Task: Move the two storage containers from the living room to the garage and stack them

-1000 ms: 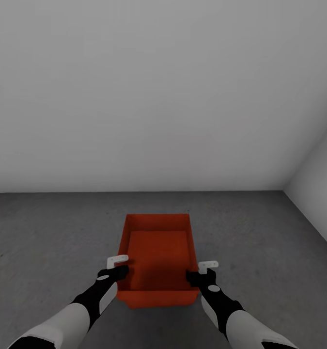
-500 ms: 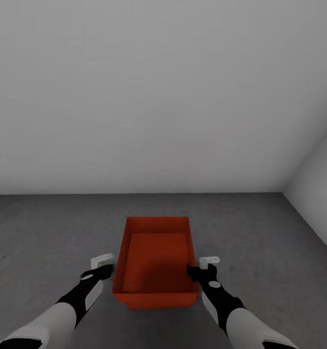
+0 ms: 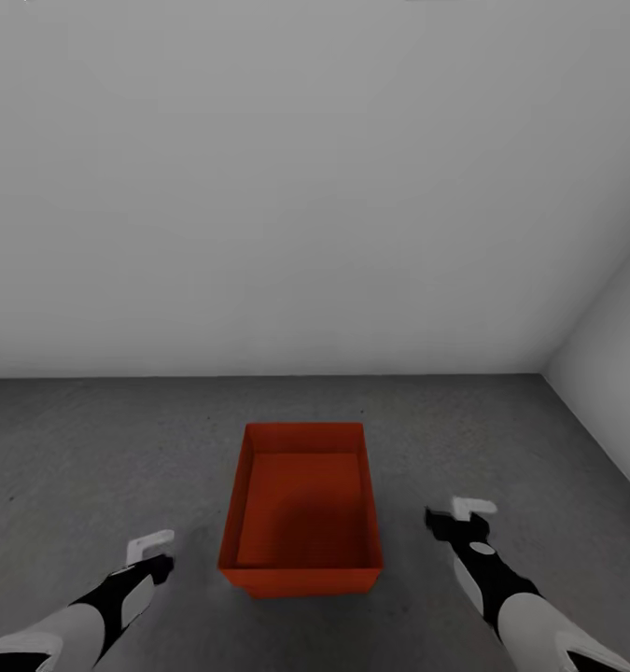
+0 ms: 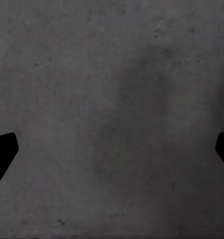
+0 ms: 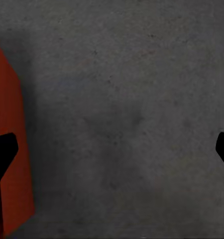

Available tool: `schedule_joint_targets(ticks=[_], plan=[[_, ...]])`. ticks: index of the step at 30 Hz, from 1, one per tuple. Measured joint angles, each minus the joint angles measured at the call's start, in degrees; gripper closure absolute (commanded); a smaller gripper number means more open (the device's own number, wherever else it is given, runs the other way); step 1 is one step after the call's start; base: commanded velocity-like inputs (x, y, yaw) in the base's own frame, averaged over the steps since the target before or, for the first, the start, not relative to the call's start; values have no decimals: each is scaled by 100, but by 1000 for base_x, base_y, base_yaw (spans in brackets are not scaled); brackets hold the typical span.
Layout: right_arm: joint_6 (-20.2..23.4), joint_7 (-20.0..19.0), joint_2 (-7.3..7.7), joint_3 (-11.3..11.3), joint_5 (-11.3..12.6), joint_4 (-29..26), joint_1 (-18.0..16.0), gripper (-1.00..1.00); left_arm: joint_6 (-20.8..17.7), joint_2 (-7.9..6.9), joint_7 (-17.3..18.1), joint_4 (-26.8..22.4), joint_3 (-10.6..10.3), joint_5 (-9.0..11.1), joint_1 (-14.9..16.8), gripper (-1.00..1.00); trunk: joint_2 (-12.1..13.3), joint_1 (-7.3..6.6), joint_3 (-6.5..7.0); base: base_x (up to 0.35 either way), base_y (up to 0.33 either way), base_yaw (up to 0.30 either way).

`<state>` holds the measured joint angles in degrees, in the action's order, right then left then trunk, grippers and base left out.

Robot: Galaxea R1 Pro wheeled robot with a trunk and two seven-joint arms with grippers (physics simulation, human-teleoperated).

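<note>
Nearest, the left hand (image 3: 156, 551) and right hand (image 3: 450, 516) hang over the floor (image 3: 91, 448), each with fingers spread wide and holding nothing. Between them, apart from both, the orange-red bin (image 3: 301, 509) sits on the concrete. Beyond, white walls (image 3: 305, 187) meet in a corner.

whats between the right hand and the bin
Nothing: in the head view, bare concrete floor separates the right hand from the bin. The right wrist view shows the same grey floor beside the bin's wall.
</note>
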<state>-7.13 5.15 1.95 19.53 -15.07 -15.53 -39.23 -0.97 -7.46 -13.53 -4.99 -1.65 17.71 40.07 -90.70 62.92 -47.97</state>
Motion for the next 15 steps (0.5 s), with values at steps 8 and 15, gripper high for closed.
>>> schedule_joint_targets(ticks=[8,15], plan=[[-9,-30,413,29,-25,619,0,-100,14,38,20,425,7,5,0,-100,321,-176,144,0,0,0],[-26,-58,494,-2,-95,1495,-1,-100,-33,127,93,489,8,53,-57,-100,602,-330,269,0,0,0]])
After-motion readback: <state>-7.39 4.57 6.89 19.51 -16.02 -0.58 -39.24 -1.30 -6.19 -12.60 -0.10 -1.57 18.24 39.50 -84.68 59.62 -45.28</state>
